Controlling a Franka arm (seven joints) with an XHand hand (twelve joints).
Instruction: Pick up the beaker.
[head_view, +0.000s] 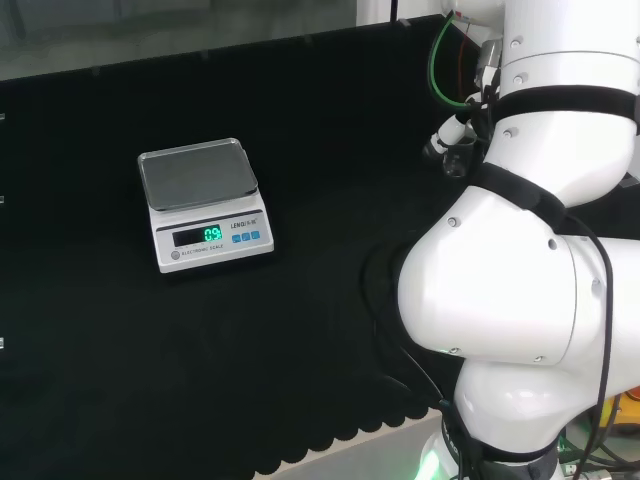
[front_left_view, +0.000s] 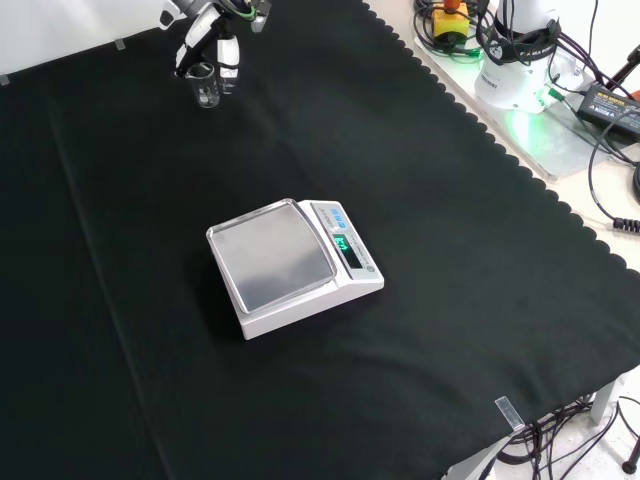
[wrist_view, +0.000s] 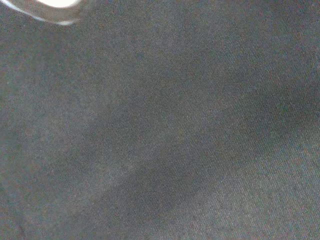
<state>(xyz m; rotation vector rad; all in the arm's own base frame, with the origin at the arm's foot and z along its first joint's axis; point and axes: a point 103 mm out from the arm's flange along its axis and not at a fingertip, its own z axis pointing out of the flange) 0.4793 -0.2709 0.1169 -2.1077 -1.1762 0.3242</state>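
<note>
- Robot hand (front_left_view: 205, 40) sits at the upper left of the front view, coming in from the top edge, with its black and white fingers pointing down around a small clear beaker (front_left_view: 206, 88).
- The beaker stands upright on the black cloth (front_left_view: 450, 250) of the desk, its opening facing up, so its long axis is vertical. It lies directly below the palm and between the fingers.
- I cannot tell from this view whether the fingers are touching the glass or only bracketing it, so whether the robot hand is open or closed on the beaker stays unclear.
- A white scale (front_left_view: 295, 265) with a grey weighing pan sits near the middle of the front view, well apart from the beaker, toward the lower right of it.
- In the head view, part of the robot hand (head_view: 452, 135) peeks out at the upper right, just left of the big white arm links, with a rounded dark shape below it that may be the beaker.
- The scale (head_view: 203, 203) stands at the left centre of that frame, with its pan bare.
- The wrist view looks onto the cloth (wrist_view: 175, 140) up close, with a blurred pale curve at one corner.
- My judgement: the coming move turns on the fingers closing sideways on the upright beaker, then a straight lift.
</note>
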